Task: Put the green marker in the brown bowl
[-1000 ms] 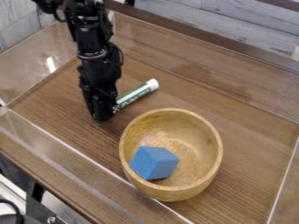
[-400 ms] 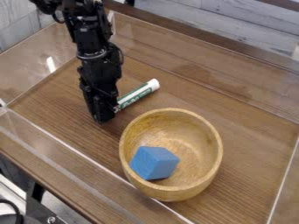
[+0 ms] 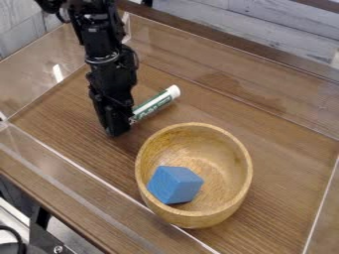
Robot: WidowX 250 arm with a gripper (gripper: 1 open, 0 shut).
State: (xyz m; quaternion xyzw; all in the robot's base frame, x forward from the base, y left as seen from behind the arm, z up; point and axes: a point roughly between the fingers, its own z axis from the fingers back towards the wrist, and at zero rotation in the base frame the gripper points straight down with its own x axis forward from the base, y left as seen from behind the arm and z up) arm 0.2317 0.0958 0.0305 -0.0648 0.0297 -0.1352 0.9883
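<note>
Clear plastic walls point(image 3: 284, 69) on all sides; bare wood floor point(image 3: 252, 109) open behind and right of brown bowl point(image 3: 195, 174). Blue cube point(image 3: 173, 185) inside bowl. Gripper point(image 3: 117, 125) pointed down, clenched on lower end of green marker point(image 3: 154, 103), left of bowl rim.

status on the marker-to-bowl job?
Done: the end effector is down at the near end of the green marker, shut. In hand: the grasp; the marker lies on the wooden table, not lifted. Left: lift, carry and drop into the brown bowl, which holds only a blue cube.
</note>
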